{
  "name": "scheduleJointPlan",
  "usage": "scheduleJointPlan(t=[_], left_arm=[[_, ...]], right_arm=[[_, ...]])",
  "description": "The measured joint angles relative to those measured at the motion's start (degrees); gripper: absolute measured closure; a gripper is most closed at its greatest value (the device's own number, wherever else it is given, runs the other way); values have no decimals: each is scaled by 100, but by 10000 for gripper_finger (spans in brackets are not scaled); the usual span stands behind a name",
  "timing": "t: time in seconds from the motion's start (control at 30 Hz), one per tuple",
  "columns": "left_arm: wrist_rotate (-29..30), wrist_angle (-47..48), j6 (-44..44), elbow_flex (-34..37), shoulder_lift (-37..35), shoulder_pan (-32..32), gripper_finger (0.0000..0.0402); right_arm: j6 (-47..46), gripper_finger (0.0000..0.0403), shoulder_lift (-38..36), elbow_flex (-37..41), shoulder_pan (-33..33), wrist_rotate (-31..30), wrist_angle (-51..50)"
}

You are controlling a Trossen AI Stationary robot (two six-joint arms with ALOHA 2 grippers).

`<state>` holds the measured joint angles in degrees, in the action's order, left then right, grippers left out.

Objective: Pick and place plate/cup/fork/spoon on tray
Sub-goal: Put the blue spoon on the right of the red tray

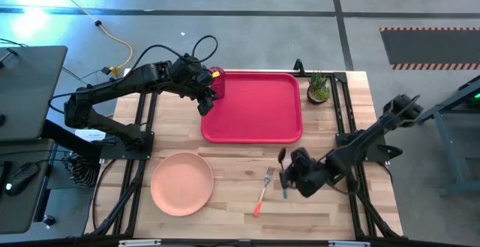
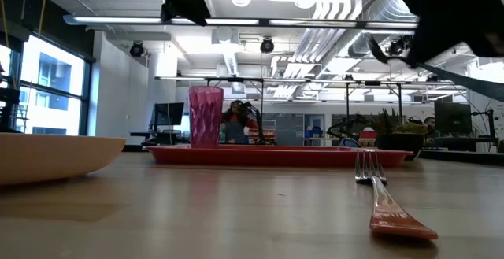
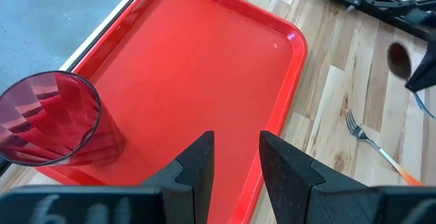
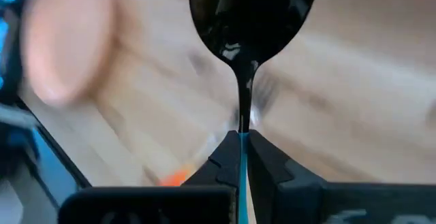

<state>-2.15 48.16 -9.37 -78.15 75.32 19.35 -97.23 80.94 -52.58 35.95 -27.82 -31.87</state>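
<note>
The dark-pink ribbed cup (image 1: pixel 217 80) stands upright in the far left corner of the red tray (image 1: pixel 255 112); it also shows in the left wrist view (image 3: pixel 48 118) and the low view (image 2: pixel 206 116). My left gripper (image 1: pixel 204 104) hovers open and empty above the tray's left part (image 3: pixel 235 159), beside the cup. My right gripper (image 1: pixel 288 176) is shut on the spoon (image 1: pixel 283 157) near the table's right front. The fork (image 1: pixel 263 190) lies flat on the table, tines toward the tray. The salmon-pink plate (image 1: pixel 181 183) rests on the table at the front left. My right gripper pinches the spoon's light-blue handle (image 4: pixel 242 149) between its two fingertips, just behind the dark neck. The fingers lie across the spoon, and the dark bowl (image 4: pixel 252 13) sticks out to one side of them toward the tray. The spoon is lifted clear of the table.
A small green potted plant (image 1: pixel 318 88) stands at the tray's far right corner. The fork (image 2: pixel 386 196) lies just left of my right gripper. Bare wood lies between the plate and the fork and along the tray's near edge (image 3: pixel 340 94).
</note>
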Motion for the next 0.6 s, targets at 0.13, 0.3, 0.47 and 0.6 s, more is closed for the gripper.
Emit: scheduleJointPlan(t=[0.13,0.3,0.47,0.6], left_arm=[[0,2,2,-2,-1,-2,293],[0,2,9,0,-1,-2,293],[0,2,9,-1,-1,-2,293],[0,2,11,-2,-1,-2,293]], right_arm=[[335,402,-392,0,-259,-725,1],[854,403,-867,0,-690,-1324,-1],[1505,403,-1295,0,-1210,-1540,3],[2116,403,-1588,0,-1709,-1580,84]])
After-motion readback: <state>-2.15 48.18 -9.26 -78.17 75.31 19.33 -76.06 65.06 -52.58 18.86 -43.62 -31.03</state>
